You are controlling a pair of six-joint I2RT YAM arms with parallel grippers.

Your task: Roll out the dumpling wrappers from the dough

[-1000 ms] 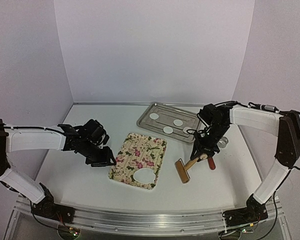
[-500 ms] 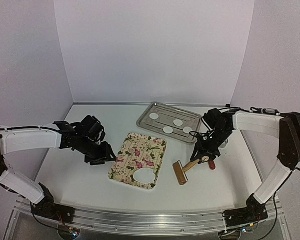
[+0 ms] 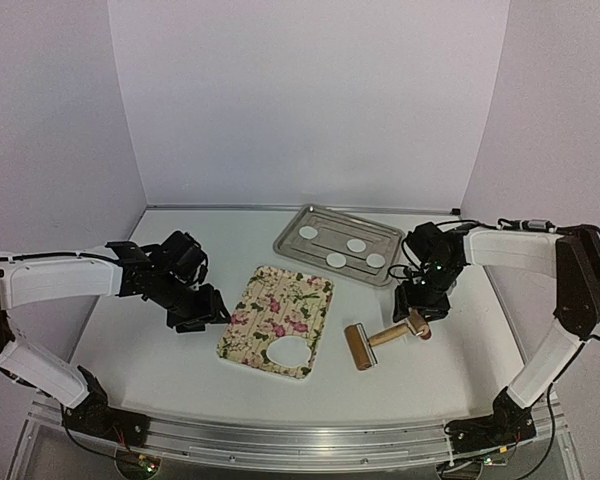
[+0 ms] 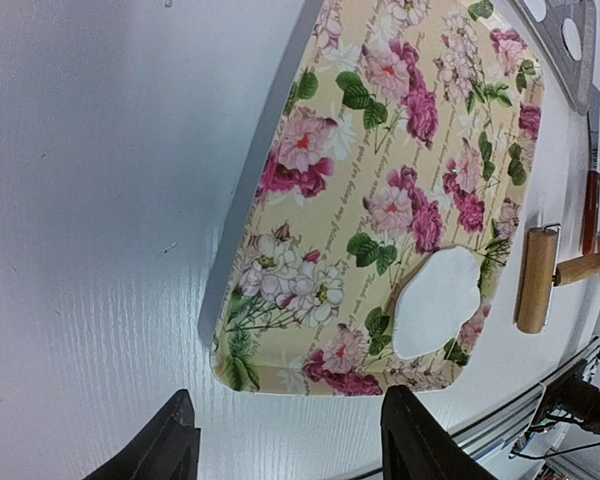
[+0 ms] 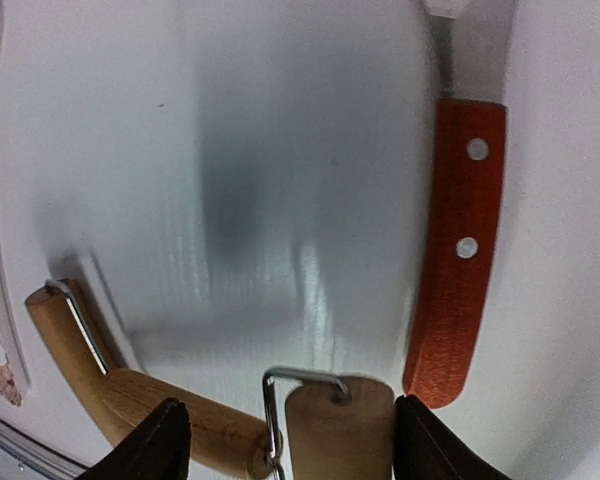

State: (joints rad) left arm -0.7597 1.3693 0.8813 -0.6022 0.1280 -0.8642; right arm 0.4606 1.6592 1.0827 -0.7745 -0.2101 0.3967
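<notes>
Several round white dumpling wrappers [image 3: 336, 259] lie in the metal tray [image 3: 292, 246] at the back. An irregular white dough sheet [image 3: 288, 352] [image 4: 435, 300] rests on the near corner of the floral board [image 3: 280, 310] [image 4: 380, 180]. The wooden roller [image 3: 362, 346] [image 5: 338, 432] lies on the table right of the board. My right gripper [image 3: 417, 318] [image 5: 295, 445] is open, and the roller's small end sits between its fingers without being clamped. My left gripper [image 3: 208, 312] [image 4: 292, 450] hangs open and empty just off the board's left edge.
A knife with a red-orange handle [image 5: 458, 250] [image 4: 590, 205] lies on the table just right of the roller's small end. The tray corner [image 4: 565, 30] shows beyond the board. White walls stand behind and at both sides.
My right gripper is still at the small end of the roller, which lies on the table at about the same spot as before. My left gripper has drawn slightly left and spread wider.
</notes>
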